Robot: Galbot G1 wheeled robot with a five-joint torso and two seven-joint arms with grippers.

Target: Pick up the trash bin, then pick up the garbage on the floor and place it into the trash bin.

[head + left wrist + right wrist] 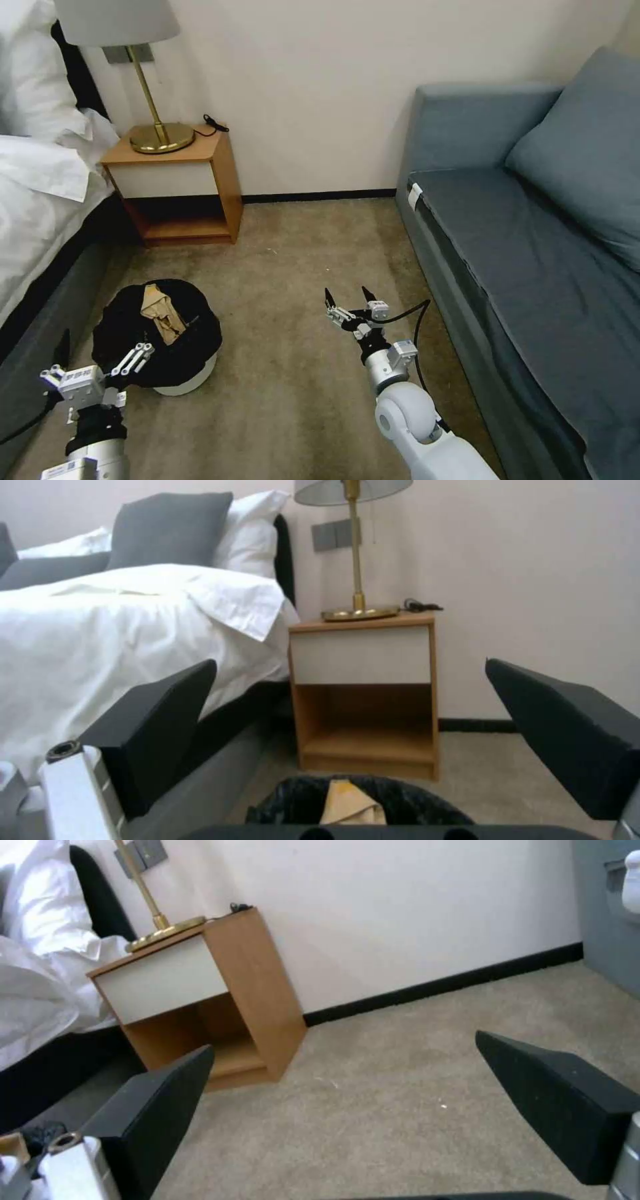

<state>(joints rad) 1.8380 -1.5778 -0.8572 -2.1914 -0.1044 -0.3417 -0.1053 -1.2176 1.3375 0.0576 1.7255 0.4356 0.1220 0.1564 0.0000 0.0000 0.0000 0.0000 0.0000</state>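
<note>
From my head camera, the trash bin (pixel 160 337) stands on the beige carpet (pixel 293 373) to my left, between the bed (pixel 40 200) and the open floor, in front of the wooden nightstand (pixel 180 183). Its black bag liner drapes over the rim, and a tan paper scrap (pixel 160 310) lies inside on top. My left tool (pixel 100 367) hovers just at the bin's near side with its fingers spread wide, holding nothing. My right tool (pixel 350 297) hangs above bare carpet, well apart from the bin and near the grey sofa (pixel 533 233), also spread wide and empty.

From my left wrist, both black fingers (pixel 160 720) stand far apart, and between them, low down, I see the bin's black liner (pixel 293 800) with the tan scrap (pixel 347 800) resting in it. The nightstand and a brass lamp (pixel 357 570) stand behind it.

From my right wrist, the fingers (pixel 553 1095) are wide apart over plain carpet, with the nightstand beyond by the wall.
</note>
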